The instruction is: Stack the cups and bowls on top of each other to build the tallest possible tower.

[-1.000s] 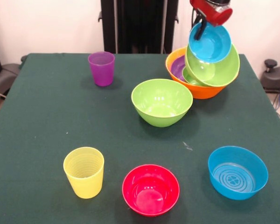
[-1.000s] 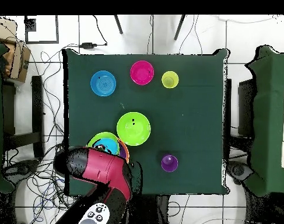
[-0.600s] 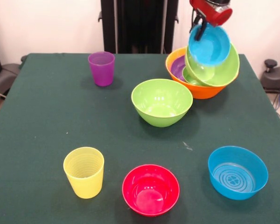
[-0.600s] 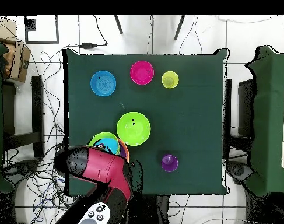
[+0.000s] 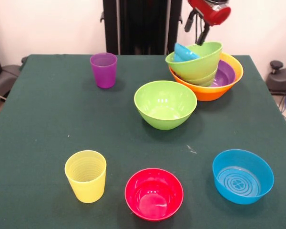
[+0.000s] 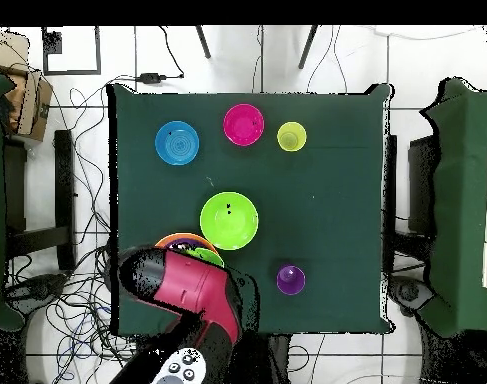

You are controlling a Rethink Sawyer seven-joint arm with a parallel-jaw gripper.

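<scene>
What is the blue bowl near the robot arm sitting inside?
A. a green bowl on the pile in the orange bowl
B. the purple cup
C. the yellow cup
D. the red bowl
A: the small blue bowl lies tilted inside the top green bowl of the pile nested in the orange bowl.

Arm enters at top right of the front view, red wrist housing with black parts below it. Pincer hangs just under the housing, two dark fingers pointing down and spread apart, nothing between them. Overhead, the red and black arm reaches from the bottom edge up and left, and it hides the pincer there.
</scene>
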